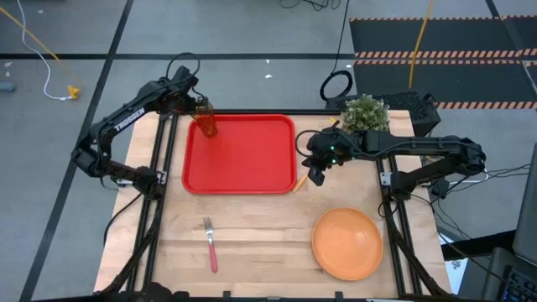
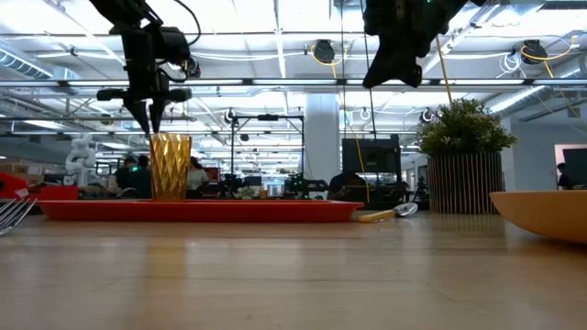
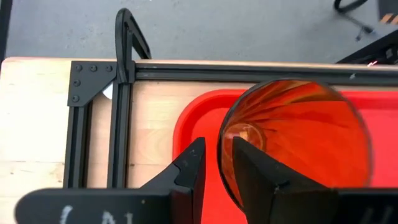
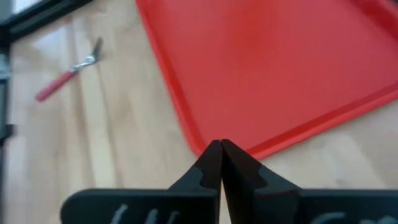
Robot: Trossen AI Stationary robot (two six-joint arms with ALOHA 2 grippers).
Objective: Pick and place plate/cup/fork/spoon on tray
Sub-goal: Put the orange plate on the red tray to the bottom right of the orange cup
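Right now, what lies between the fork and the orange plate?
Only bare wooden table lies between the fork and the orange plate, as the high view shows.

Tray point(image 1: 252, 159): smooth glossy red plastic. Cup point(image 2: 171, 166): translucent, faceted, amber. Table point(image 1: 260, 243): pale matt wood. Fork point(image 1: 210, 243): metal tines looked shiny.

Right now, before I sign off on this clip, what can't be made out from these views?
- Spoon: high view shows only a handle sliver beside the tray; the right end effector covers the rest.
- Fork: cut off by the low view's edge.
- Plate: low view's edge cuts it off.
- Cup: left wrist view shows it partly covered; the left end effector straddles its rim, one finger inside, so its firmness of grip is unclear.
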